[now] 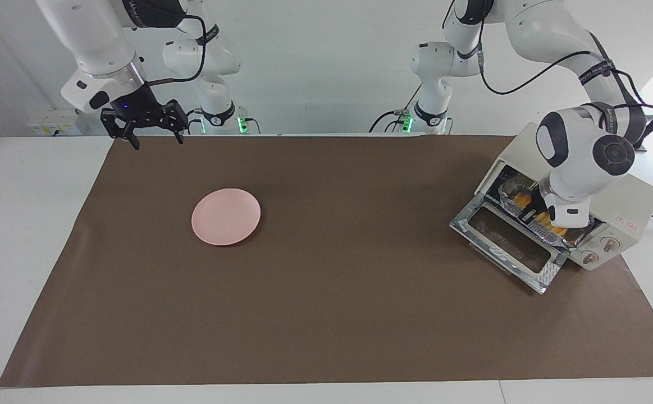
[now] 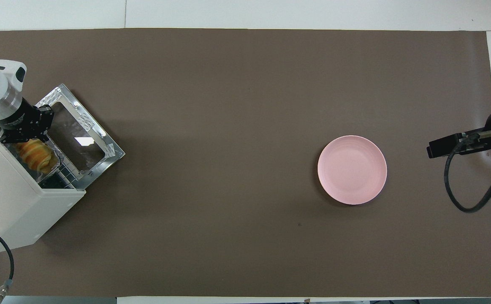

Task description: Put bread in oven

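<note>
While I am watching from the facing camera, the left arm's big white wrist is covering much of the oven (image 1: 612, 216) mouth, so I am seeing the bread (image 1: 523, 200) only as a few yellow-orange patches in a foil tray (image 1: 537, 227) that is sitting on the rack just inside the opening, above the dropped glass door (image 1: 508, 247). From overhead, the bread (image 2: 35, 155) is showing more plainly, though the oven's roof is cutting off the tray's inner part. The left gripper (image 2: 25, 134) is sitting at the tray's edge by the end of the loaf, its fingers drawn fully together; I cannot tell whether they are pinching the foil rim or merely touching it. The right gripper (image 1: 155, 137) is waiting in the air over the brown mat's short edge, jaws spread wide and holding nothing. A pink plate (image 1: 226, 216) is lying bare on the mat (image 1: 315, 314), toward the right arm's end.
</note>
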Motion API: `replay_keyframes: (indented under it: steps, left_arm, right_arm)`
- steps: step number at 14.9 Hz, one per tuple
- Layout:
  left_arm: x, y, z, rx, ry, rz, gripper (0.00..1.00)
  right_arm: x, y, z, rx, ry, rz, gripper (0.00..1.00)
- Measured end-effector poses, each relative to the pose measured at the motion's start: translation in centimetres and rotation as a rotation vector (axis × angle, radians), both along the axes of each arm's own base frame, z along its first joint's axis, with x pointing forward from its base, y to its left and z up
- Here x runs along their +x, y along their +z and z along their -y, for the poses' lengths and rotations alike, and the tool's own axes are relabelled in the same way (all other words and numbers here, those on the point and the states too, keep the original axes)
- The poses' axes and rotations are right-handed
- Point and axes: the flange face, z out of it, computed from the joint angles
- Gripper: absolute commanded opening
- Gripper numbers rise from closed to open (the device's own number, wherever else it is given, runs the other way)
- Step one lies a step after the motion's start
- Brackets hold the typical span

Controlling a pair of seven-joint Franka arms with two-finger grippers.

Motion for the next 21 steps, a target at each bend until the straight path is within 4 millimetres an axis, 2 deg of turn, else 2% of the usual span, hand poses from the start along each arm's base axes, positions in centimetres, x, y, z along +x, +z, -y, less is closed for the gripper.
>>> replay_keyframes:
  steps: [12, 13, 14, 16, 18, 21]
  left_arm:
    - [-0.9, -0.1, 0.5, 0.0, 0.014, -0.027, 0.0]
    - [-0.9, -0.1, 0.5, 0.0, 0.015, -0.027, 0.05]
    - [-0.9, -0.1, 0.5, 0.0, 0.015, -0.027, 0.22]
    - [-0.9, 0.0, 0.5, 0.0, 0.015, -0.026, 0.93]
    - [-1.0, 0.3, 0.5, -0.001, 0.015, -0.021, 1.0]
    - [-0.8, 1.1, 0.5, -0.002, 0.014, -0.004, 1.0]
  right_arm:
    - [0.0, 0.0, 0.0, 0.0, 0.0, 0.0, 1.0]
    - [0.0, 0.0, 0.0, 0.0, 0.0, 0.0, 1.0]
    - [0.0, 0.0, 0.0, 0.0, 0.0, 0.0, 1.0]
    - [0.0, 0.0, 0.0, 0.0, 0.0, 0.0, 1.0]
    - [0.0, 0.0, 0.0, 0.0, 0.0, 0.0, 1.0]
    - [0.0, 0.0, 0.0, 0.0, 0.0, 0.0, 1.0]
